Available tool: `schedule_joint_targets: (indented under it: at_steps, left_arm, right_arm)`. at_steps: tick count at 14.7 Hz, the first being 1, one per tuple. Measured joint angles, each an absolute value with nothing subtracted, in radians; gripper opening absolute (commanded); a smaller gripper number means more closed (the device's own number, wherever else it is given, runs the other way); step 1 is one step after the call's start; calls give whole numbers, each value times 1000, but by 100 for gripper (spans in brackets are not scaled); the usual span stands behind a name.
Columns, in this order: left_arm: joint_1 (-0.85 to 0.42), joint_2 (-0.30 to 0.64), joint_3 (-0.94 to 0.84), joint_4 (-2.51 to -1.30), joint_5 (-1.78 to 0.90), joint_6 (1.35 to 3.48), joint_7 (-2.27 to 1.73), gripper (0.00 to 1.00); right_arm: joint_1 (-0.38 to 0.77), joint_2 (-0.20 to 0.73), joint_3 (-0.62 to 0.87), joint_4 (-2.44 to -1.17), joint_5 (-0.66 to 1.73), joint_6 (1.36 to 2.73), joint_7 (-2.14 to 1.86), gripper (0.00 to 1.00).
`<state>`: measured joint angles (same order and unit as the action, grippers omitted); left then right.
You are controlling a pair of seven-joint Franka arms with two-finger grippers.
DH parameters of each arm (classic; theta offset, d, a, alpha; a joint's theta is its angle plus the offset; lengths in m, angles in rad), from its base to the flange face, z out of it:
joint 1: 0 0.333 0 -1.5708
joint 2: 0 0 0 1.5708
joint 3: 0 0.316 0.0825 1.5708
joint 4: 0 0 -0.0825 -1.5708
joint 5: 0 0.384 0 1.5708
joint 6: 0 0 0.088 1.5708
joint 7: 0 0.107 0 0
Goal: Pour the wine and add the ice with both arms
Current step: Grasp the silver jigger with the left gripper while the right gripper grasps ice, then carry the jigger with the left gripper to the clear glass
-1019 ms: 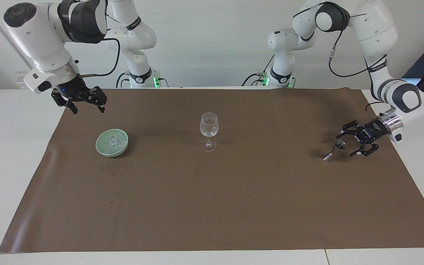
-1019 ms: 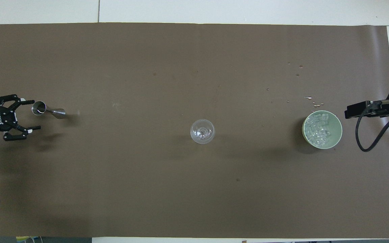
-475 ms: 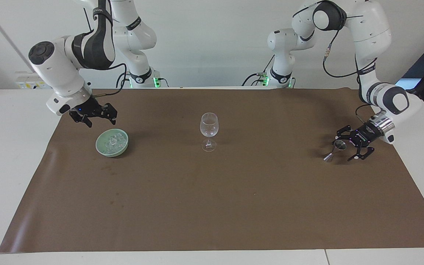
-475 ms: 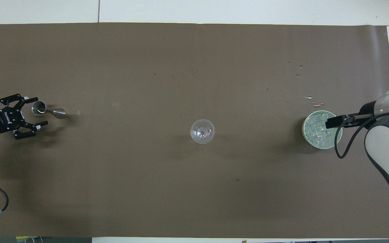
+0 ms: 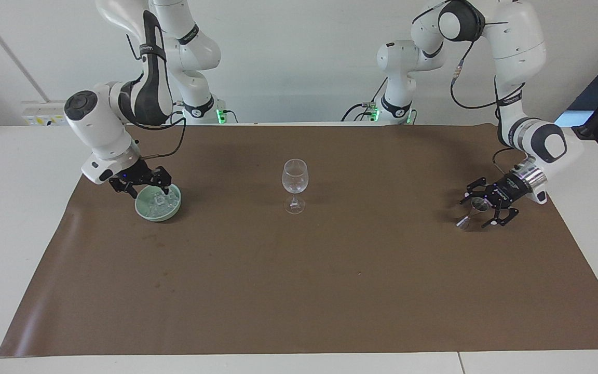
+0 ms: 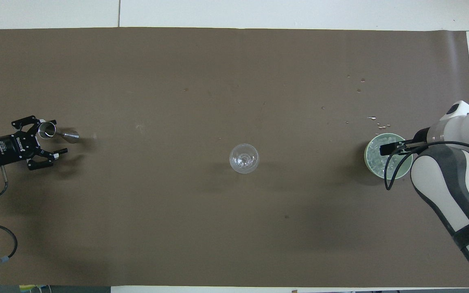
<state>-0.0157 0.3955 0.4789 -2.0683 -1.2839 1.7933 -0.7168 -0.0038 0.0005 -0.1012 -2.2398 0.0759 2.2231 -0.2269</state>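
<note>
A small steel jigger [image 5: 473, 212] [image 6: 57, 133] stands on the brown mat at the left arm's end; the wine itself does not show. My left gripper [image 5: 478, 212] [image 6: 57, 137] is low at the jigger, open, one finger on each side of its upper cup. The ice [image 5: 163, 199] [image 6: 377, 156] lies as clear cubes in a pale green bowl [image 5: 158, 214] [image 6: 397, 174] at the right arm's end. My right gripper [image 5: 149, 191] [image 6: 389, 147] is open, tips down over the bowl, just above the ice. Neither gripper holds anything.
An empty stemmed wine glass [image 5: 295, 179] [image 6: 243, 158] stands upright mid-mat between jigger and bowl. Small water drops [image 6: 375, 120] dot the mat a little farther from the robots than the bowl. The right arm's forearm [image 6: 458, 183] hangs over the mat's end.
The right gripper has come straight down to the bowl. The left gripper has slid forward until its open fingers flank the jigger's cup.
</note>
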Motion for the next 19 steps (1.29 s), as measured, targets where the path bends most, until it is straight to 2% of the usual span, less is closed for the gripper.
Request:
schedule_joint_targets:
  at_steps: [5,6,7,8,10,16,19]
  left_arm:
    - [-23,394,479,-2070,-1320,1798,-717,97]
    - [-23,394,479,-2070,-1320,1799,-717,86]
    - [-23,394,479,-2070,-1321,1800,-717,48]
    - [-23,394,479,-2070,-1321,1802,-717,2]
    - [-23,394,479,-2071,-1321,1807,-717,0]
    - [-23,387,481,-2071,-1322,1792,-723,0]
    - [-22,364,486,-2070,-1319,1708,-763,0]
  right_arm:
    - [-3,15,-101,-2272,76,2271,-228,73]
    - [-2,17,-101,-2277,76,2274,-228,71]
    - [-2,19,-101,-2282,76,2277,-230,68]
    - [-3,21,-101,-2288,76,2278,-234,65]
    - [-3,23,-101,-2300,76,2281,-244,62]
    - [-3,23,-101,-2343,76,2326,-246,62]
    - [-4,23,-101,-2344,76,2326,-247,55]
